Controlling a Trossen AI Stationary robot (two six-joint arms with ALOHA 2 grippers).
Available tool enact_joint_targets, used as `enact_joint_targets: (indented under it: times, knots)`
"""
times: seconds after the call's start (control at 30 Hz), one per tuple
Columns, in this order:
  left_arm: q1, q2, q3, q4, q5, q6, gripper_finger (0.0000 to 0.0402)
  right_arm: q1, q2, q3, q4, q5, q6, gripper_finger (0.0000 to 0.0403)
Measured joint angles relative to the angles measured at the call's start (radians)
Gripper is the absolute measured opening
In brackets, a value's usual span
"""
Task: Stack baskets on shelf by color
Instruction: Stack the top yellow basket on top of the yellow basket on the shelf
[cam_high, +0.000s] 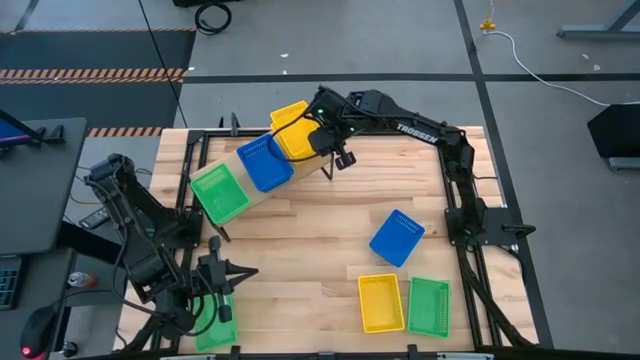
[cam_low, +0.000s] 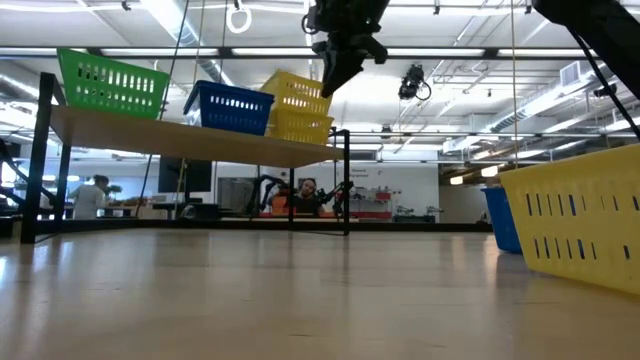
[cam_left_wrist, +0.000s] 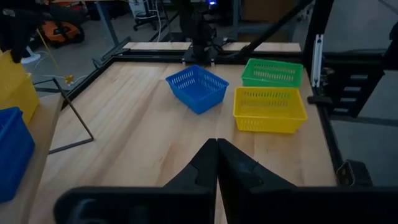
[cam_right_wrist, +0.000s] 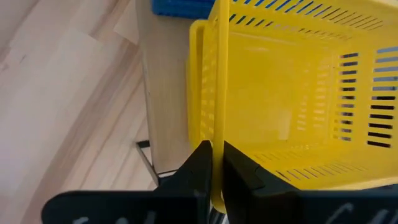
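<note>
The shelf (cam_high: 240, 205) stands at the table's far left, slanting. On it sit a green basket (cam_high: 220, 192), a blue basket (cam_high: 265, 162) and, at its right end, a yellow basket (cam_low: 300, 127). A second yellow basket (cam_high: 292, 130) lies tilted on top of that one. My right gripper (cam_high: 320, 143) is above the shelf's right end, shut on this upper yellow basket. My left gripper (cam_left_wrist: 216, 152) waits shut near the table's near left corner, beside another green basket (cam_high: 215, 325). A blue basket (cam_high: 397, 237), a yellow basket (cam_high: 381, 302) and a green basket (cam_high: 429, 306) lie loose on the table's right half. My right gripper holds the upper yellow basket by the rim of one side wall (cam_right_wrist: 208, 93), the one along the shelf's front edge. The wall is pinched with one finger (cam_right_wrist: 198, 163) outside and the other inside. The fingers come from above, pointing down. The basket is tilted and rests on the lower yellow basket.
The shelf's thin black legs (cam_left_wrist: 68, 121) stand on the table left of centre. Bare tabletop (cam_high: 300, 250) lies between the shelf and the loose baskets. People and equipment show in the room beyond the table.
</note>
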Motion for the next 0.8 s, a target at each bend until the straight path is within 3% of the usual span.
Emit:
enact_joint_targets:
  times: [0.47,0.8]
  knots:
    - [0.000,0.000,0.000,0.037,-0.018,0.003,0.0018,-0.005,0.001,-0.040,0.022,0.002,-0.003,0.0037]
    - [0.000,0.000,0.000,0.037,-0.018,0.002,0.0024,-0.005,0.001,-0.039,0.037,0.029,0.016,0.0115]
